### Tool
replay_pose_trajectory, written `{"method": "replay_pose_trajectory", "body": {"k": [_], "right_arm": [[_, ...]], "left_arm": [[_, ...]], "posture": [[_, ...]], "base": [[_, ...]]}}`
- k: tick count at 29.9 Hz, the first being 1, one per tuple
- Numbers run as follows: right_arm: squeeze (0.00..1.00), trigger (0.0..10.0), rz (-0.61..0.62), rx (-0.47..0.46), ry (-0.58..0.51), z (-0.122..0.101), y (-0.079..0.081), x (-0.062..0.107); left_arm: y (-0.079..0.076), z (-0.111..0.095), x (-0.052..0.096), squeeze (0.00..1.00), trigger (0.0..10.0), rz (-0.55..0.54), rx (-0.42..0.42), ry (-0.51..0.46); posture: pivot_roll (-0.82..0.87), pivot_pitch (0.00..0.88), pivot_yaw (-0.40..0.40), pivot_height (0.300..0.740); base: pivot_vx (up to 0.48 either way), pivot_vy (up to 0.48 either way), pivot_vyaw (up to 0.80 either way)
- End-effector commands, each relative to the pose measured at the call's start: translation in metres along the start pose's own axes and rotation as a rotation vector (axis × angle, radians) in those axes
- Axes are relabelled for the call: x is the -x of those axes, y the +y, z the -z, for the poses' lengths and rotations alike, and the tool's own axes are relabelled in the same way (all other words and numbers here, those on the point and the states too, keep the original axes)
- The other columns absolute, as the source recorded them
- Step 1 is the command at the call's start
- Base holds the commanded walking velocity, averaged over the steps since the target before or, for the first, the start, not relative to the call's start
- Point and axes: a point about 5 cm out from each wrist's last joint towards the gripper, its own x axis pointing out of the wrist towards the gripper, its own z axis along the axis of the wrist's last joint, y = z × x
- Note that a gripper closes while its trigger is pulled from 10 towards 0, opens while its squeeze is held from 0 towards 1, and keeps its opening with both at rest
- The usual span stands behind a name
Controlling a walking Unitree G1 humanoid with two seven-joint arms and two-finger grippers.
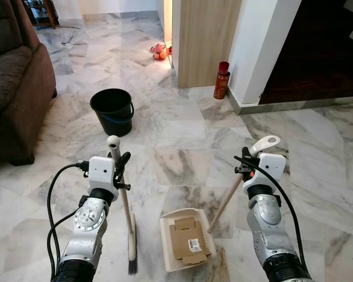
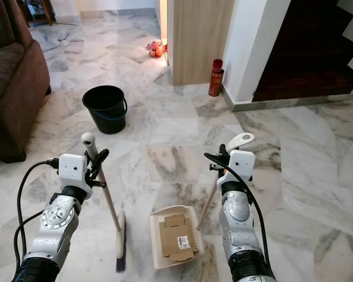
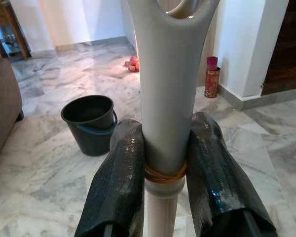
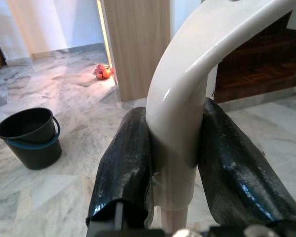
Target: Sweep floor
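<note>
My left claw point(image 1: 119, 167) is clamped tight on the grey top of the broom point(image 1: 127, 223), and my right claw point(image 1: 251, 157) is closed just as firmly around the curved handle of the dustpan point(image 1: 187, 239). The broom's shaft runs down and toward me, its bristles on the marble floor point(image 1: 182, 135) just left of the pan. A flattened cardboard piece point(image 1: 187, 238) already lies in the pan (I judge it collected). The pan's handle slants up to the right into my claw. Emptying turns on the black bucket point(image 1: 113, 110), which stands farther off and to the left, nearer my broom arm.
</note>
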Motion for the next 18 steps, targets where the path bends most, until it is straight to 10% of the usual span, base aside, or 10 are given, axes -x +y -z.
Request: {"method": "replay_pose_trajectory", "body": {"k": [1,18], "right_arm": [[0.00,10.0,-0.002,-0.001,-0.056,-0.0147,-0.0002,-0.0071],[0.00,10.0,0.020,0.006,-0.072,-0.0160,-0.0003,-0.0043]], "left_arm": [[0.0001,-0.0091,-0.0061,0.00,10.0,-0.005,-0.009,-0.036],[0.0038,-0.0054,-0.0046,0.00,10.0,0.013,-0.017,-0.016]], "posture": [[-0.03,0.090,-0.021,0.740],[-0.10,0.063,0.044,0.740]], "base": [[0.255,0.000,0.00],[0.254,0.000,0.10]]}}
